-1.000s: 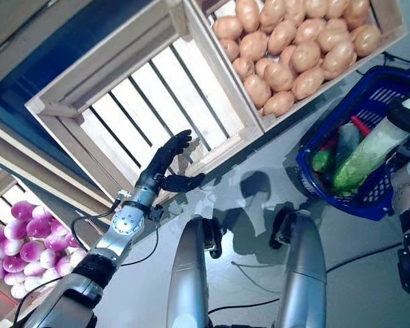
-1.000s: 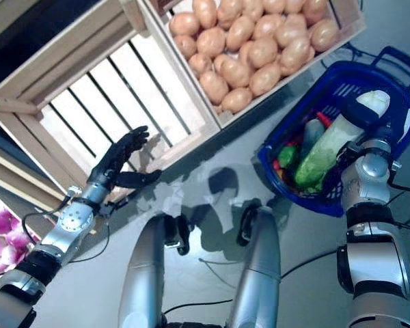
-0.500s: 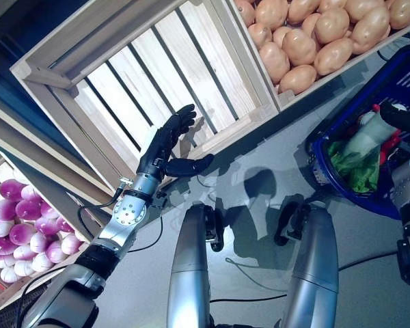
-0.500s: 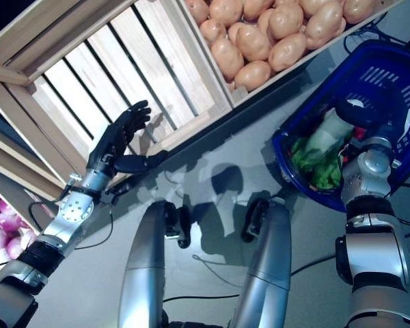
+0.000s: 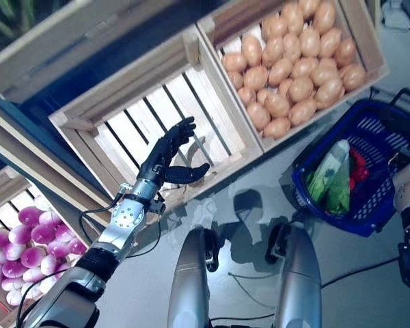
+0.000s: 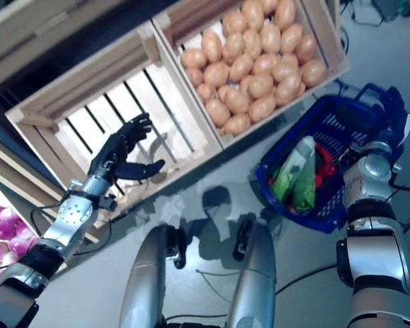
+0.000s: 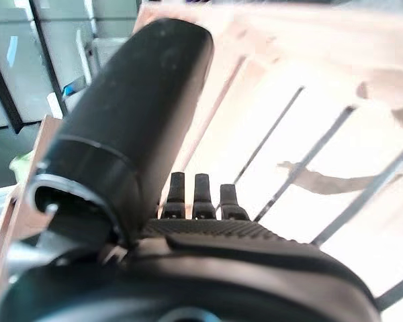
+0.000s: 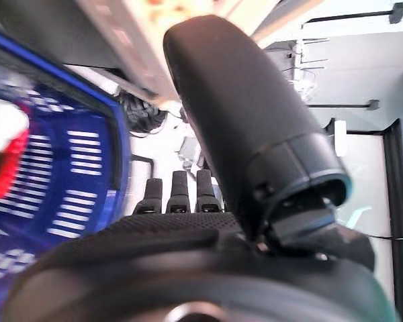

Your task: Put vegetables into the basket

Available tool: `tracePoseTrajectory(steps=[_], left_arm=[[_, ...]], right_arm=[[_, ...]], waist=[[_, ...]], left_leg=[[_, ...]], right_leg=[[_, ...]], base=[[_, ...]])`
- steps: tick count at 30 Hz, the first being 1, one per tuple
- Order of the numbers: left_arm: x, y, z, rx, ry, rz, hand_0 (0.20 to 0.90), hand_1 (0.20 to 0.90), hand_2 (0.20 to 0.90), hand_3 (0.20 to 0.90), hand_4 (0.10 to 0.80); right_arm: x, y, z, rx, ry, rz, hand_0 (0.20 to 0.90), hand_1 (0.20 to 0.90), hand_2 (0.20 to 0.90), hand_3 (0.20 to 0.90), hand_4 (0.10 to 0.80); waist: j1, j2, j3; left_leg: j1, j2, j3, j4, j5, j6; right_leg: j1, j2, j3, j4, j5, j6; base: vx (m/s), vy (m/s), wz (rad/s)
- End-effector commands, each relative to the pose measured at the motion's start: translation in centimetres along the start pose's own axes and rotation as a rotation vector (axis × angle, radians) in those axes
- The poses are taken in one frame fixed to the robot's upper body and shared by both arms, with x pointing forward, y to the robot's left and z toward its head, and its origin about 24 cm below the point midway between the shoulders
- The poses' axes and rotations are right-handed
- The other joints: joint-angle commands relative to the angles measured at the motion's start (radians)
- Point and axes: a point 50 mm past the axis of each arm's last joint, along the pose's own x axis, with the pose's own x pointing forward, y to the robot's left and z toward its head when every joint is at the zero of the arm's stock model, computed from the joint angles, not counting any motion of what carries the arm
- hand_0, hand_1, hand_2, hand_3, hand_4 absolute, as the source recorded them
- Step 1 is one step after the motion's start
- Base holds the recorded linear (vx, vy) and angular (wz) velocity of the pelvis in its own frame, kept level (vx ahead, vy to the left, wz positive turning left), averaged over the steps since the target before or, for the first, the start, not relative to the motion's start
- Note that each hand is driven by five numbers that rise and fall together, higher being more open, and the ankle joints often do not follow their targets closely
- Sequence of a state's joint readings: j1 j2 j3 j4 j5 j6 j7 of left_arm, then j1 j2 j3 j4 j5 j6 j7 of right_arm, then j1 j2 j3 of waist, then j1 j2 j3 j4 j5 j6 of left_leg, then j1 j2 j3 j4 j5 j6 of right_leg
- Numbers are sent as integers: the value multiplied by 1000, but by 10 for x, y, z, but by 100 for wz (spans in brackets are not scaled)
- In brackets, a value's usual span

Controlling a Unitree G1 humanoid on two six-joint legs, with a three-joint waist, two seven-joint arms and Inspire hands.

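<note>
Grey floor (image 5: 260,205) lies nearest, and on it to the robot's right sits the blue basket (image 6: 342,126), holding a green leafy vegetable in clear wrap (image 6: 292,174) with something red (image 6: 322,167) beside it. The right robot hand (image 8: 188,194) is at the basket's far right rim; its wrist view shows the fingers straight and the thumb raised, released and holding nothing, with the basket's blue mesh just beside it. To the left, the left robot hand (image 5: 171,154) hovers over the front edge of an empty wooden crate (image 5: 150,89), fingers spread and straight, thumb stuck out sideways, grasping nothing; its wrist view shows the pale slats past the fingertips. At the lower left edge a crate of purple and white onions (image 5: 24,256) shows in part. Farther back, next to the empty crate, a second wooden crate is full of potatoes (image 5: 294,68), close to the basket's far side.
</note>
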State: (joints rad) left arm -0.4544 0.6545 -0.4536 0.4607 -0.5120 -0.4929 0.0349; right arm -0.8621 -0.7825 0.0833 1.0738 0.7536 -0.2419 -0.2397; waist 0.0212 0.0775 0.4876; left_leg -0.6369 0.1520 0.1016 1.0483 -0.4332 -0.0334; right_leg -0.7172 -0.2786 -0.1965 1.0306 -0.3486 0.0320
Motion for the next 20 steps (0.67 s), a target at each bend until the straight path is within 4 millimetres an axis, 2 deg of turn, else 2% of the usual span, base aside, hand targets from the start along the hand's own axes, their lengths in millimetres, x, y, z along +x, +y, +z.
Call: tracePoseTrajectory(steps=[1, 2, 3, 7, 9, 10, 13, 15, 16, 17, 19, 20], left_arm=[[-5, 11, 3, -21, -36, 51, 900, 900, 900, 900, 800], [-6, 10, 1, -23, -24, 51, 900, 900, 900, 900, 800], [-11, 5, -9, -32, 27, 46, 900, 900, 900, 900, 800], [-30, -12, -32, -67, 140, 19, 900, 900, 900, 900, 800], [-45, -25, -45, -103, 198, 8, 900, 900, 900, 900, 800], [-55, -33, -52, -121, 233, 0, 900, 900, 900, 900, 800], [-78, -43, -66, -174, 298, 18, 900, 900, 900, 900, 800], [-88, -49, -71, -203, 328, 32, 900, 900, 900, 900, 800], [-89, -50, -72, -204, 331, 33, 900, 900, 900, 900, 800], [-95, -53, -77, -233, 356, 53, 900, 900, 900, 900, 800], [-102, -57, -82, -254, 384, 74, 900, 900, 900, 900, 800], [-110, -59, -87, -273, 406, 93, 900, 900, 900, 900, 800]], right_arm=[[-6, 0, 23, 53, -180, 17, 900, 900, 900, 900, 800], [-8, 3, 20, 58, -177, 28, 900, 900, 900, 900, 800], [-18, 17, 6, 92, -152, 87, 900, 900, 900, 900, 800], [-53, 41, -37, 93, -65, 217, 900, 900, 900, 900, 800], [-75, 47, -63, 113, 3, 280, 900, 900, 900, 900, 800], [-93, 50, -82, 137, 55, 314, 900, 900, 900, 900, 800], [-135, 56, -115, 205, 171, 407, 900, 900, 900, 900, 800], [-163, 60, -132, 230, 232, 456, 900, 900, 900, 900, 800], [-165, 61, -133, 231, 237, 460, 900, 900, 900, 900, 800], [-182, 63, -142, 234, 276, 490, 900, 900, 900, 900, 800], [-200, 69, -150, 227, 320, 527, 900, 900, 900, 900, 800], [-217, 74, -157, 235, 379, 560, 900, 900, 900, 900, 800]], waist=[[24, -58, -159], [23, -60, -163], [22, -70, -193], [14, -86, -264], [11, -87, -310], [12, -86, -338], [13, -83, -388], [9, -84, -407], [9, -84, -409], [5, -84, -416], [1, -87, -425], [-4, -90, -430]], left_leg=[[191, -38, 70, -295, 62, 81], [211, -39, 70, -321, 74, 80], [286, -45, 74, -437, 129, 74], [465, -60, 99, -686, 236, 58], [559, -73, 114, -841, 290, 53], [621, -86, 115, -943, 326, 50], [707, -102, 109, -1117, 394, 45], [714, -106, 103, -1136, 394, 44], [714, -107, 103, -1136, 394, 44], [714, -107, 106, -1136, 388, 43], [715, -109, 109, -1136, 384, 44], [720, -111, 110, -1136, 381, 46]], right_leg=[[246, 13, -43, -229, 40, -45], [267, 19, -47, -259, 51, -44], [352, 46, -64, -398, 93, -39], [555, 115, -89, -698, 190, -22], [654, 146, -94, -852, 236, -13], [711, 163, -90, -938, 268, -6], [785, 190, -81, -1076, 330, 8], [803, 199, -72, -1118, 351, 12], [802, 199, -72, -1118, 351, 12], [804, 201, -72, -1118, 349, 14], [804, 203, -69, -1118, 348, 16], [807, 204, -64, -1118, 347, 17]], base=[[144, 4, 3], [195, -6, 0], [180, -12, -2], [278, -9, -7], [304, 34, 0], [242, 55, 0], [161, 56, -1], [40, 38, -9], [15, 37, -3], [17, 28, -14], [28, 38, -17], [25, 33, 6]])
